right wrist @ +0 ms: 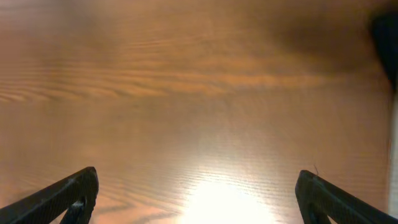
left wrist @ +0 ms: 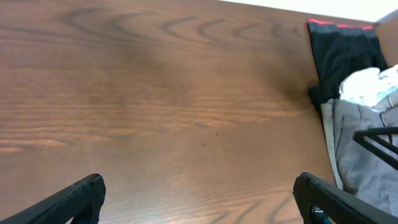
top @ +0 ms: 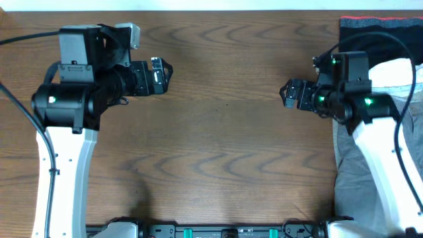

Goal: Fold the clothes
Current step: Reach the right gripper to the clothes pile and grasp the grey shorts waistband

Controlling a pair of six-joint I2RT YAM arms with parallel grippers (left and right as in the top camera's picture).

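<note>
The grey shorts [top: 350, 175] lie bunched at the table's right edge, partly hidden under my right arm. They also show at the right of the left wrist view [left wrist: 360, 155]. My left gripper [top: 165, 74] is open and empty over bare wood at the left, far from the shorts; its fingers are spread wide in its wrist view [left wrist: 199, 199]. My right gripper [top: 285, 92] is open and empty, pointing left over bare wood, just left of the shorts; its fingers are also spread wide [right wrist: 199, 193]. Waistband and button are not visible.
A black garment with a red edge [top: 377, 36] lies at the back right corner, also seen in the left wrist view [left wrist: 342, 53]. A white crumpled cloth [top: 393, 69] lies between it and the shorts. The brown wooden table [top: 225, 132] spreads between the arms.
</note>
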